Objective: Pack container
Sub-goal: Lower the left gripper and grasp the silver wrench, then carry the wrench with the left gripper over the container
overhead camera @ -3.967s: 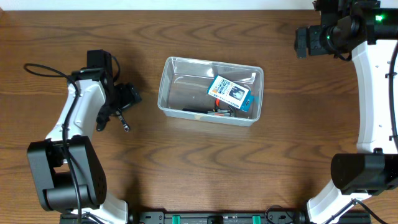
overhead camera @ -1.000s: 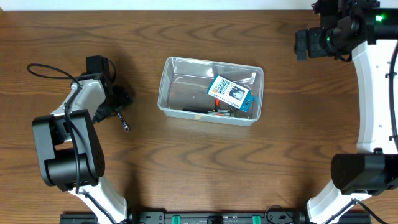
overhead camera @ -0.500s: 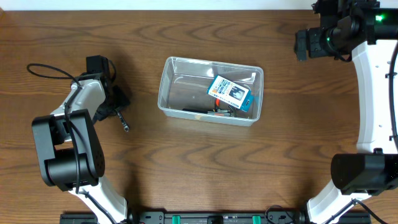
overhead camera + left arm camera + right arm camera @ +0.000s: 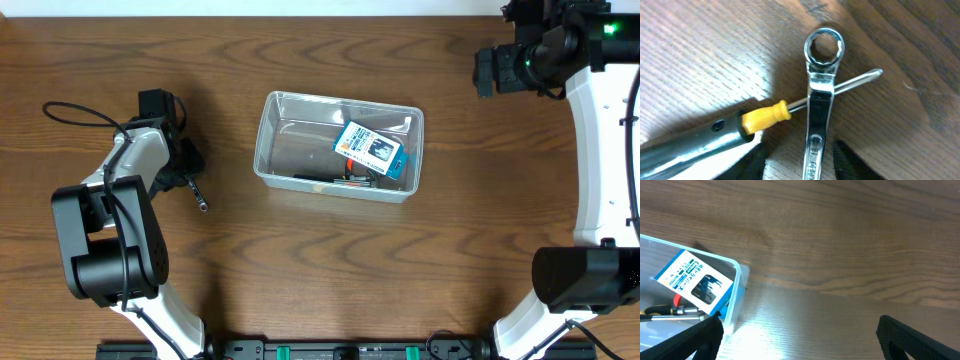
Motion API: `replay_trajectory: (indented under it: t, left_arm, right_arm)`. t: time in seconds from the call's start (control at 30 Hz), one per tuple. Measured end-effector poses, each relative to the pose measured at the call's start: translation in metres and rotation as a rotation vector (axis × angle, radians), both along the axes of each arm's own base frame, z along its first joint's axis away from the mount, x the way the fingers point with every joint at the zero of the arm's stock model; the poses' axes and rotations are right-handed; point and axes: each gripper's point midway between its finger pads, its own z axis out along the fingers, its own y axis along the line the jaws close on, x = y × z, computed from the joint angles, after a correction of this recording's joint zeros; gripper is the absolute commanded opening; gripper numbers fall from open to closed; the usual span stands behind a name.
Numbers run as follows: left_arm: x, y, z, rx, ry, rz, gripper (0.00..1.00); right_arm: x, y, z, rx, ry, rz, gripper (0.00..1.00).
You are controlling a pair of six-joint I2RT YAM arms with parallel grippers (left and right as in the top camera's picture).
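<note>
Jaws of the left gripper (image 4: 799,152) stand partly closed, one dark finger on each side of a silver wrench (image 4: 820,105), with a strip of bare wood showing between the left-hand finger (image 4: 756,167) and the wrench's shaft; on the other side the finger comes very near the shaft, and whether it touches cannot be told. The wrench lies flat on the wooden table (image 4: 700,45), its ring end pointing away from the gripper. It lies across the thin metal shaft of a screwdriver (image 4: 767,115), which has a yellow collar and a dark handle running off toward the lower left of the wrist view, its tip poking out just past the wrench on the far side. From overhead, this arm is bent low over the left part of the table, well apart from the container (image 4: 268,140). That clear plastic tub sits near the middle of the table, and inside it, toward its right end, a small blue-and-white box (image 4: 372,150) rests tilted over an orange-handled tool (image 4: 677,300) and some slim metal shafts. The right gripper (image 4: 799,325) hangs at the table's far right corner with its jaws spread wide and nothing between them, the container's corner showing at the left edge of its wrist view.
</note>
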Motion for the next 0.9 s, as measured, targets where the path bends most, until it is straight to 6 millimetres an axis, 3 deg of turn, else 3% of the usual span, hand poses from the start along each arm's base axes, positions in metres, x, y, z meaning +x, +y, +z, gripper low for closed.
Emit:
replay_trajectory:
  t: [0.17, 0.37, 0.7, 0.9]
  left_arm:
    - [-0.0002, 0.0006, 0.0000, 0.004, 0.001, -0.002, 0.28]
    - [-0.0002, 0.0012, 0.0001, 0.007, 0.001, 0.001, 0.13]
    - [-0.0002, 0.0013, 0.0001, 0.008, 0.002, -0.001, 0.12]
    - [-0.0001, 0.0014, 0.0002, 0.009, 0.001, -0.001, 0.06]
  right_arm:
    - [0.0000, 0.0001, 0.0000, 0.000, 0.000, 0.001, 0.99]
    - [0.0000, 0.0001, 0.0000, 0.000, 0.000, 0.001, 0.99]
    - [0.0000, 0.0001, 0.0000, 0.000, 0.000, 0.001, 0.99]
    - [0.0000, 0.0001, 0.0000, 0.000, 0.000, 0.001, 0.99]
